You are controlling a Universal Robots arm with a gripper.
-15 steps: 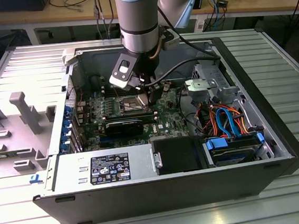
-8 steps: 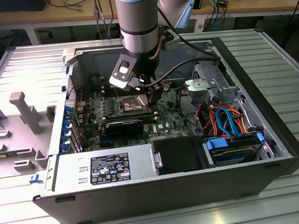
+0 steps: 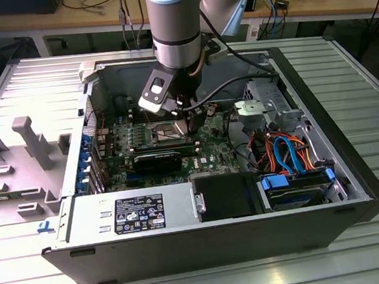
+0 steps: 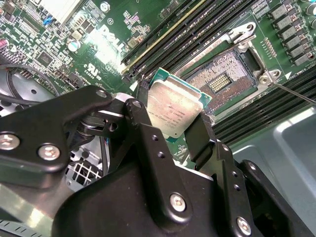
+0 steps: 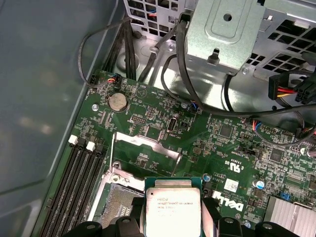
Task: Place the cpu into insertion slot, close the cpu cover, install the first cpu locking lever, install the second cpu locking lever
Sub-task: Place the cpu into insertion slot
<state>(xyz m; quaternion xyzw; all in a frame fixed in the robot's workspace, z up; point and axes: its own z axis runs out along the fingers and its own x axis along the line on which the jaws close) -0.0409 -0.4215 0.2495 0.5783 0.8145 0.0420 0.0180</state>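
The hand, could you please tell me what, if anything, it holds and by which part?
The hand holds the cpu by two opposite edges, near the slot.

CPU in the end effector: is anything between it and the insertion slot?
Nothing visible does. The end effector is shut on the cpu; the insertion slot lies bare beside it, and the cpu cover stands swung open, off the slot.

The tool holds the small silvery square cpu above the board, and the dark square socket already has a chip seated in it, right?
No. The tool does hold the silvery square cpu above the green board, but the dark square socket is empty; the second wrist view shows its bare contacts.
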